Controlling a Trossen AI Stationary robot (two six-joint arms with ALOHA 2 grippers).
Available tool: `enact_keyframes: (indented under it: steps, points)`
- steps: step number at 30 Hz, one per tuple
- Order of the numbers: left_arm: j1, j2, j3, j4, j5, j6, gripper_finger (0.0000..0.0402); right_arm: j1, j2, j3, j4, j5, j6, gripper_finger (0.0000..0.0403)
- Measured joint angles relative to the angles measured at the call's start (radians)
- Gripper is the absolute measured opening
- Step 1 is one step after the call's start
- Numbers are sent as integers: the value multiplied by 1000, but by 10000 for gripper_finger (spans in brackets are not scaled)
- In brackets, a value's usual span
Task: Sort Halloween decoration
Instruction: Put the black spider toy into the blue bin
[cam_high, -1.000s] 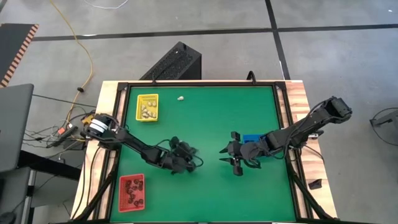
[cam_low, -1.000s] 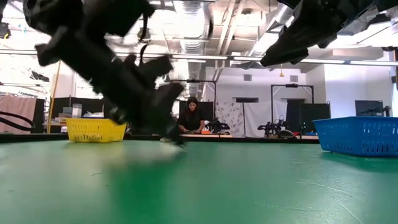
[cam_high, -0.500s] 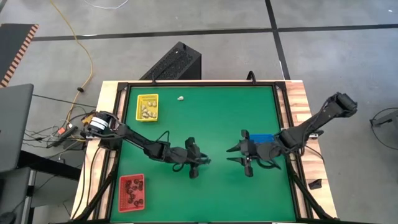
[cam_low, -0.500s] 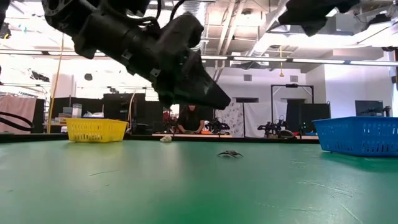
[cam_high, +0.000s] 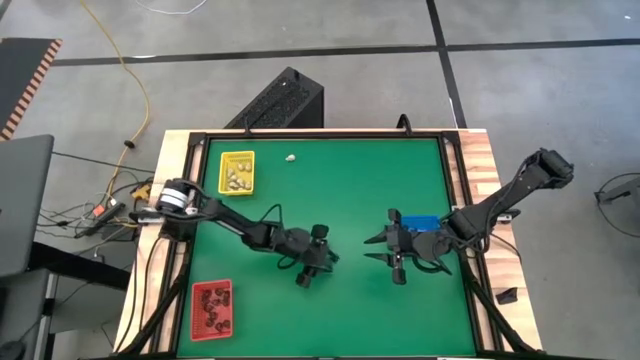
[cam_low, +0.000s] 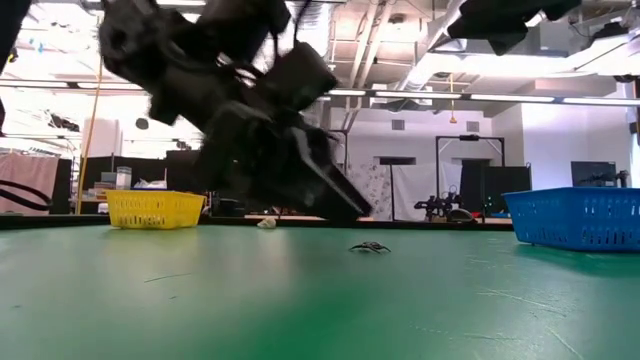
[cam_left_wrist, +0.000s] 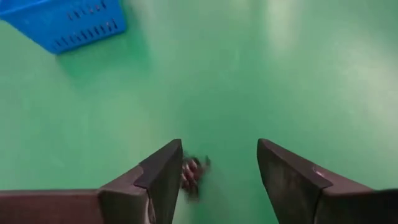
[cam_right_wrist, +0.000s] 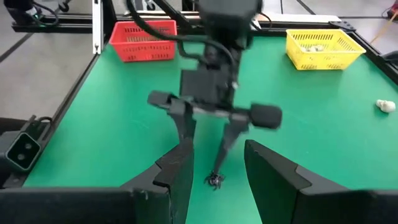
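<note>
Three small slotted plastic trays are sitting on the green felt-like surface (cam_high: 340, 190): a yellow tray (cam_high: 237, 172) near the far left corner holding whitish-cream trinkets (cam_high: 234, 179), a red tray (cam_high: 212, 308) at the near left corner holding dark trinkets (cam_high: 213, 310), and a blue tray (cam_high: 415, 222) toward the right edge, partly under the right arm. One cream trinket (cam_high: 290, 158) is lying loose by the far edge, just beside the yellow tray. Pale wooden boards and a black metal frame are bordering the surface. Beyond it, grey concrete flooring with dark seams is showing, with a yellow cable trailing across it, and the low view is looking into a workshop with exposed ceiling ducts and strip lights.

Near the middle of the surface, the left end effector (cam_high: 305, 275) is pointing down with its dark, wedge-shaped fingers (cam_left_wrist: 163, 174) spread apart, released. A tiny black spider-shaped trinket (cam_left_wrist: 192, 176) is lying on the felt between them, close against one finger. The right end effector (cam_high: 385, 251) is hovering well apart, facing the left one, its fingers parted and holding nothing.
</note>
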Motion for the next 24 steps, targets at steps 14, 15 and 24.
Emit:
enact_keyframes:
  steps: [14, 15, 24]
  points:
    - [94, 152, 75, 25, 201, 22, 188, 3, 0, 0, -4, -2, 3, 173]
    - [96, 150, 75, 17, 202, 22, 188, 2, 0, 0, -6, -2, 3, 173]
    - [117, 58, 71, -20, 302, 16, 187, 0, 1, 0, -24, -2, 3, 173]
